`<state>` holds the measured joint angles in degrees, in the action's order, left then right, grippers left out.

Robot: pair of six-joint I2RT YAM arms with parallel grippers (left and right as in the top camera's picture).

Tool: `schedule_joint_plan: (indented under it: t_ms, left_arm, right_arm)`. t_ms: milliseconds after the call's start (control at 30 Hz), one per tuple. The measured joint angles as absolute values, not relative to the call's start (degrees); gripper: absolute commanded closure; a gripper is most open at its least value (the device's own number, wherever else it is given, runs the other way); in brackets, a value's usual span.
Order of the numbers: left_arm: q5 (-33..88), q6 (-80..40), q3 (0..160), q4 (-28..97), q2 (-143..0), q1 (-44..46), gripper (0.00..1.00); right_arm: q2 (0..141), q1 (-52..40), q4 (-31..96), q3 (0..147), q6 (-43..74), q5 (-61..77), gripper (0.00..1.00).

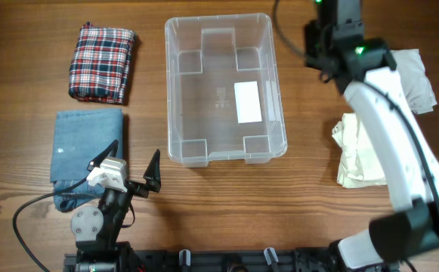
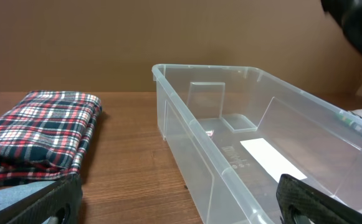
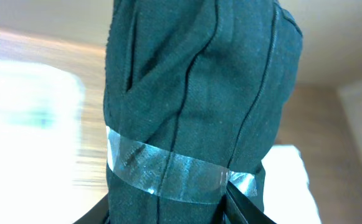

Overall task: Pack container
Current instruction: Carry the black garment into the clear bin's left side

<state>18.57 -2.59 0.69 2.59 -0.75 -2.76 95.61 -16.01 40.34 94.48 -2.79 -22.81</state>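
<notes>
Overhead: looks straight down on the whole table (image 1: 204,204). Left wrist: low, near its surface, faces across the plaid cloth (image 2: 37,134) and the container (image 2: 193,155), both shared with overhead. Right wrist: very close against dark green fabric (image 3: 193,93).

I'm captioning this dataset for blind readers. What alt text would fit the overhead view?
An empty clear plastic container sits on a wooden table. Left of it lie a folded plaid cloth and a folded blue cloth; right of it, pale crumpled cloths under the right arm. The left gripper is open near the blue cloth.
</notes>
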Motion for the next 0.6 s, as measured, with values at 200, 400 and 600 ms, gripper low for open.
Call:
schedule_joint_plan:
  t_ms: [200, 400, 600]
  left_arm:
    - [18.6, -2.6, 0.7, 2.6, -0.8, -2.8, 0.00]
    - [18.6, -2.6, 0.7, 2.6, -0.8, -2.8, 0.00]
    - [18.6, -2.6, 0.7, 2.6, -0.8, -2.8, 0.00]
  right_arm:
    - [93.3, -29.2, 37.4, 94.8, 1.4, -20.3, 0.61]
    - [96.5, -37.9, 32.3, 94.8, 6.5, -19.5, 0.61]
    - [105.1, -40.7, 31.2, 94.8, 11.5, -19.4, 0.60]
